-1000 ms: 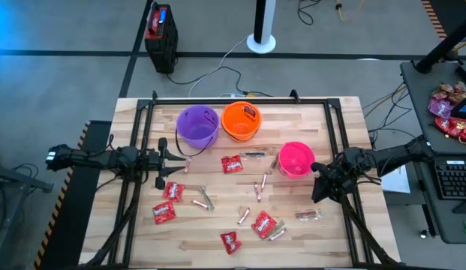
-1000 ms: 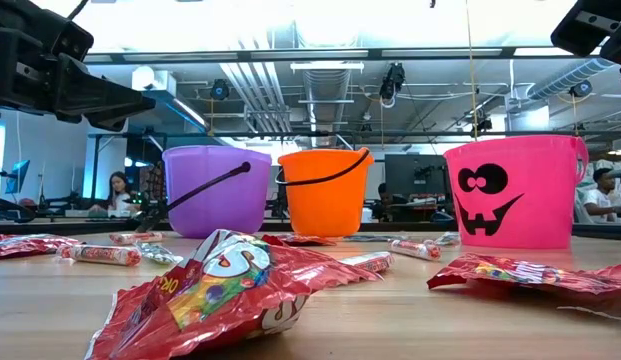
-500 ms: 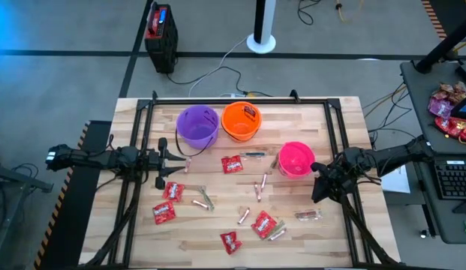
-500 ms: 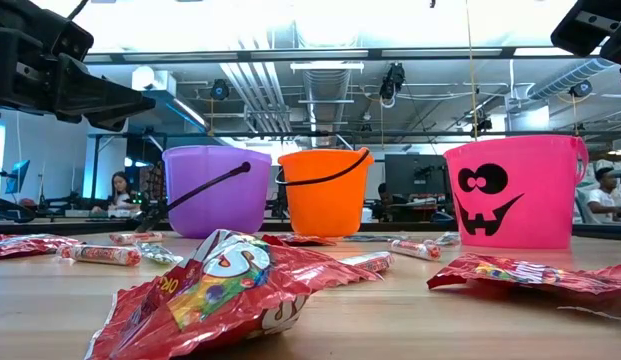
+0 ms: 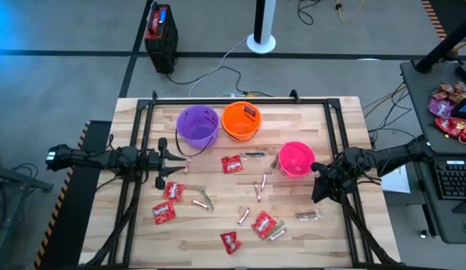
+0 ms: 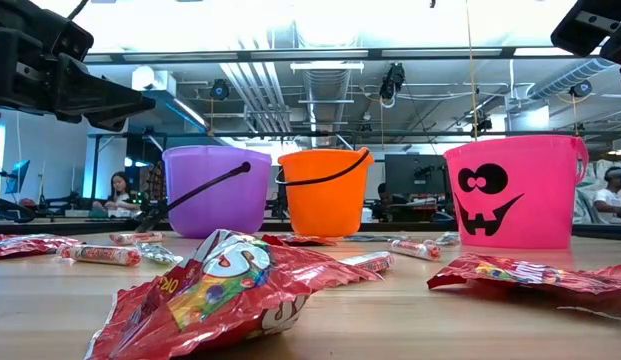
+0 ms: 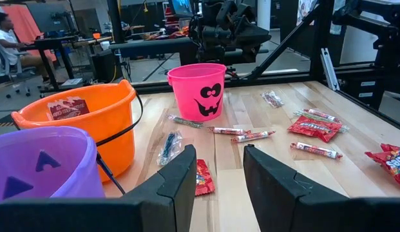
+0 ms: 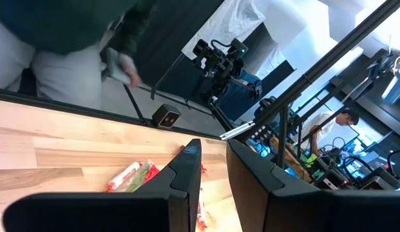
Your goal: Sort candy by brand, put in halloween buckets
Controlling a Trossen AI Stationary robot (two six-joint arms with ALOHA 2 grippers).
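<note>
Three buckets stand on their bases on the wooden table: purple (image 5: 196,125), orange (image 5: 242,121) with a red packet inside (image 7: 66,107), and pink (image 5: 296,159). Candy lies flat on the table nearer the front: red square packets (image 5: 233,164) (image 5: 163,213) (image 5: 263,223), thin sticks (image 5: 260,182) (image 5: 199,202) (image 5: 308,215) and a dark bar (image 5: 254,154). My left gripper (image 5: 172,154) hovers open and empty left of the purple bucket. My right gripper (image 5: 317,186) hovers open and empty just right of the pink bucket, its fingers (image 8: 187,174) above bare table.
A black frame (image 5: 240,99) runs along the table's far edge and down both sides. A black and red box (image 5: 160,30) stands on the floor beyond. Red and pink bags (image 5: 449,112) lie by a keyboard at the right. A person (image 8: 64,45) stands beyond the table edge.
</note>
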